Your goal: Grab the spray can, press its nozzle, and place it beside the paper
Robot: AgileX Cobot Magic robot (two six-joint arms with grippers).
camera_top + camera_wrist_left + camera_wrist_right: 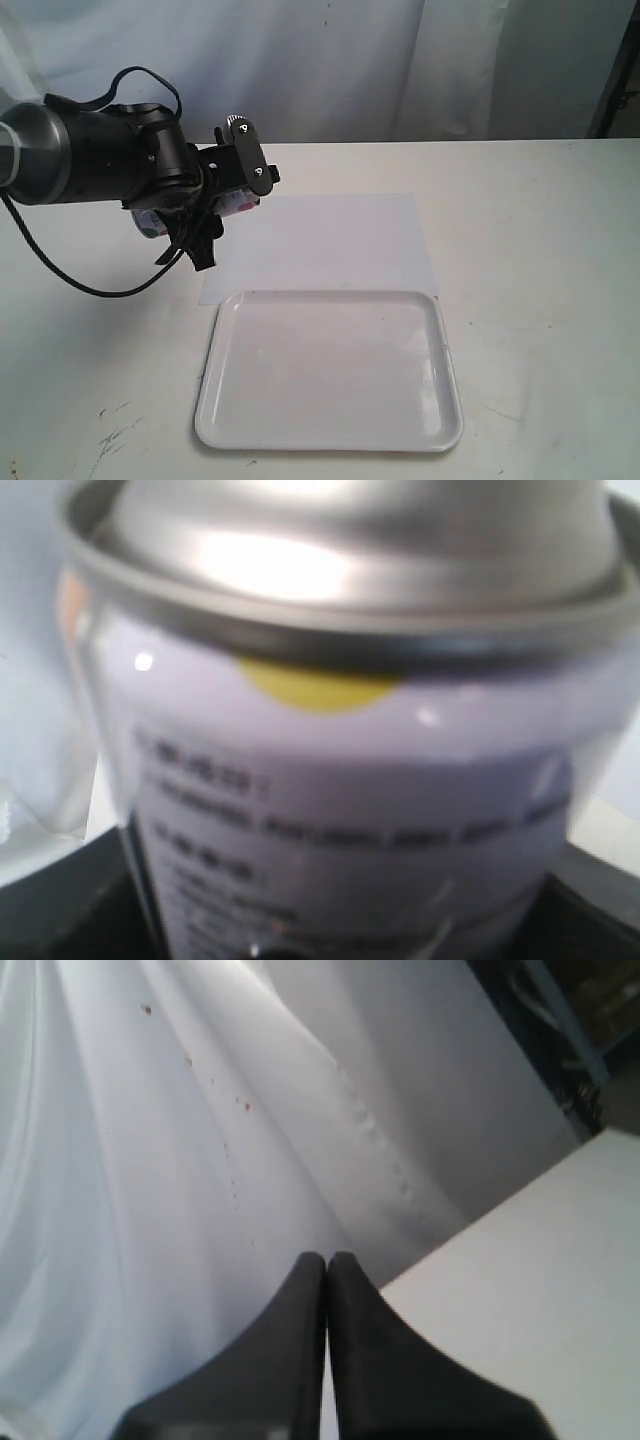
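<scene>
White tray [330,440] lies nearest, the paper [340,240] beyond it. At the paper's far-left corner, the left gripper [222,205] pinches the spray can [340,780], apparently lifted — pickup done; nozzle press and placement remain. Right gripper [327,1290] — jaws pressed together.

table [540,250]: white, matte; dark scuffs [112,438] at near-left corner.
paper [340,240]: white sheet, flat, mid-table.
tray [330,370]: glossy white, raised rim, nearer cam; far rim meets paper's near edge.
</scene>
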